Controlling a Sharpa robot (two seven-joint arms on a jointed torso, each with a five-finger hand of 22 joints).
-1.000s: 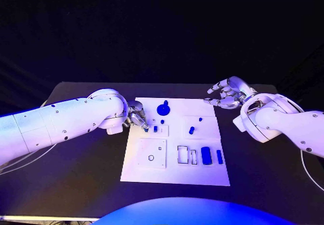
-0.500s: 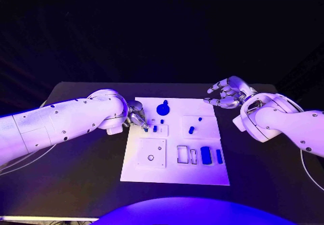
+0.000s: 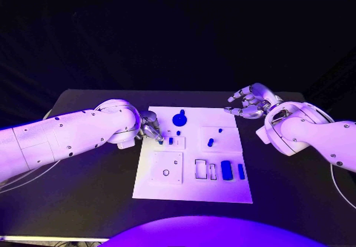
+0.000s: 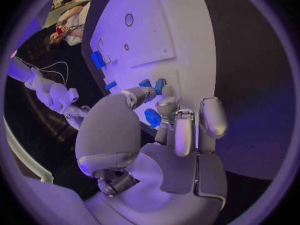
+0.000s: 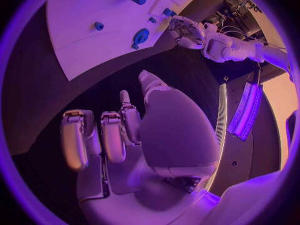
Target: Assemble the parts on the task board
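Head view — task board [image 3: 191, 190] unlettered.

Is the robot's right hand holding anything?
No, empty. The right hand hangs beyond the task board's far corner, fingers curled apart around nothing.

One white task board [image 3: 194, 193] lies on one black table [image 3: 89, 200]. On the board, eight blue parts can be counted: a round knobbed piece [image 3: 179, 120], five small pegs [image 3: 211, 142], and two upright blocks [image 3: 226, 170]. Two silver hands are present: left [image 3: 151, 129], right [image 3: 248, 102].
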